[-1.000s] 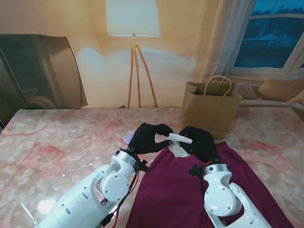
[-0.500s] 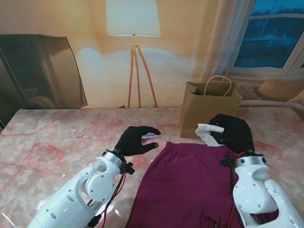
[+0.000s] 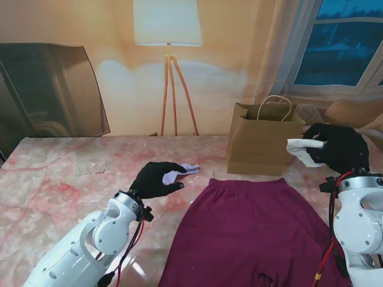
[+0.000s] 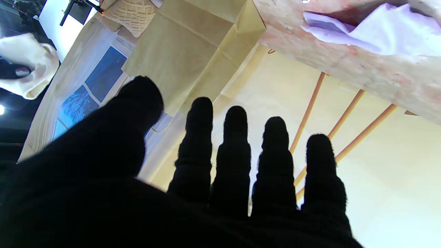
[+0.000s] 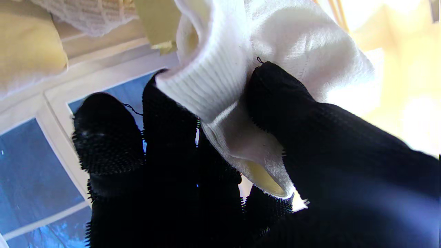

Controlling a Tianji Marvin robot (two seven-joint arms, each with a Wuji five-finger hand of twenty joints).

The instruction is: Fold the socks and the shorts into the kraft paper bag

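1. Pink-veined marble table (image 3: 54,179) filled the room's foreground, with a floor lamp (image 3: 167,36) and a night window (image 3: 347,42) beyond it.
2. My right hand (image 3: 335,149) was clamped on the folded white sock (image 3: 302,150), thumb against fingers across the ribbed cuff (image 5: 206,89); I judged that pinch was there to keep the fold from springing apart.
3. That sock hung in the air at the right, just beside the kraft paper bag (image 3: 263,143) and about level with its rim, not yet over the mouth.
4. The bag stood upright at the far edge, handles raised, its opening facing up so things could drop in.
5. Nearer to me, the maroon shorts (image 3: 251,233) lay flat and unfolded, waistband toward the bag; I judged they waited their turn.
6. To the left, my left hand (image 3: 154,179) was spread, fingers (image 4: 234,155) apart, holding nothing.
7. It hovered at the pale lavender sock (image 3: 182,171) on the table; whether it touched it, I could not tell.
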